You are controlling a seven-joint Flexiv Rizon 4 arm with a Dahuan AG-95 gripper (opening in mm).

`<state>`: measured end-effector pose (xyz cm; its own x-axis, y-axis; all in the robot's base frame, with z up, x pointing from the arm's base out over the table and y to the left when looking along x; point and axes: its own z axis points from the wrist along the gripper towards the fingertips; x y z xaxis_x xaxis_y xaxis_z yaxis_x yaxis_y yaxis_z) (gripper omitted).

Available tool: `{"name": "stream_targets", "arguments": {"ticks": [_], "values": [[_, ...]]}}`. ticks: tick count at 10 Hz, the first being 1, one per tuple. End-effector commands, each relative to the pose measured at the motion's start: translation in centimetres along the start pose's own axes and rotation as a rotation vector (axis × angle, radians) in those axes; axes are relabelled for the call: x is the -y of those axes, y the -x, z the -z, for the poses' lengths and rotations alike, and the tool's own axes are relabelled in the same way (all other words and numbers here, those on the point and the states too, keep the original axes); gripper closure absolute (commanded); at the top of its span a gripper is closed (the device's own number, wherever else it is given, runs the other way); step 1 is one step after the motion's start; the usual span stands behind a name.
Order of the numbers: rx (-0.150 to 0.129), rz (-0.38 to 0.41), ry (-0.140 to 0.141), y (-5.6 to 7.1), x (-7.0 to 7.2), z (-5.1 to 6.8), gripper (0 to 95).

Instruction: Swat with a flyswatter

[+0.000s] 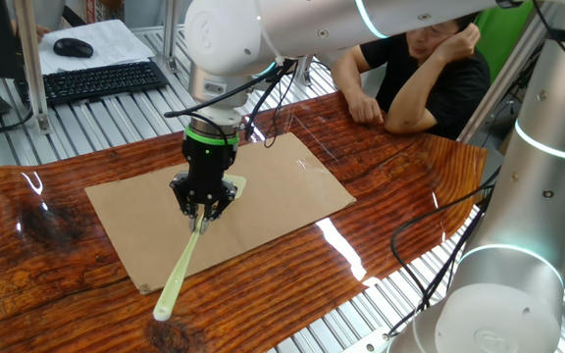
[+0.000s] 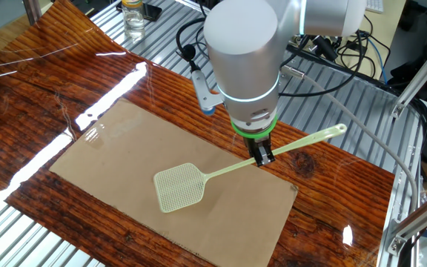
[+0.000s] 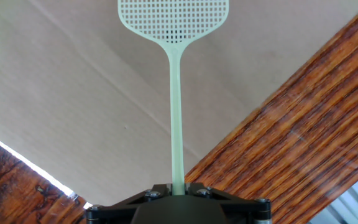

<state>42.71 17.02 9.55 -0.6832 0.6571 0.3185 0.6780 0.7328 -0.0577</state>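
Flyswatter (image 2: 199, 180) in gripper (image 2: 263, 155): pale green plastic, smooth, mesh head. Under gripper, cardboard sheet (image 2: 110, 163): matt brown, creased. Table (image 2: 87, 81) round it: dark wood grain w/ glossy clear cover, strong glare. Arm (image 2: 247, 44): smooth white casing, black gripper

Pale yellow-green mesh flyswatter (image 2: 180, 185), plain brown cardboard sheet (image 2: 124, 159), glossy red-brown wood-grain table (image 2: 43, 81)

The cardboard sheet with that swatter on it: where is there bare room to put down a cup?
On the cardboard sheet, the stretch left of the flyswatter head, toward the glare streak, is bare, as is the wooden table beyond it. It is crowded at the sheet's right edge, where the tool grips the handle.
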Motion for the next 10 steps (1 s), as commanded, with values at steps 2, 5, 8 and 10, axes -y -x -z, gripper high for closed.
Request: {"name": "stream_targets", "arguments": {"ticks": [2,5,8,10], "values": [[0.002,0.003,0.003,0.0,0.0,0.0,95.0],[0.005,-0.028,0.007,0.0,0.0,0.0,95.0],[-0.003,-0.038,0.017,-0.8,0.5,-0.1,95.0],[-0.011,-0.044,0.03,-1.0,0.7,-0.3,95.0]]}}
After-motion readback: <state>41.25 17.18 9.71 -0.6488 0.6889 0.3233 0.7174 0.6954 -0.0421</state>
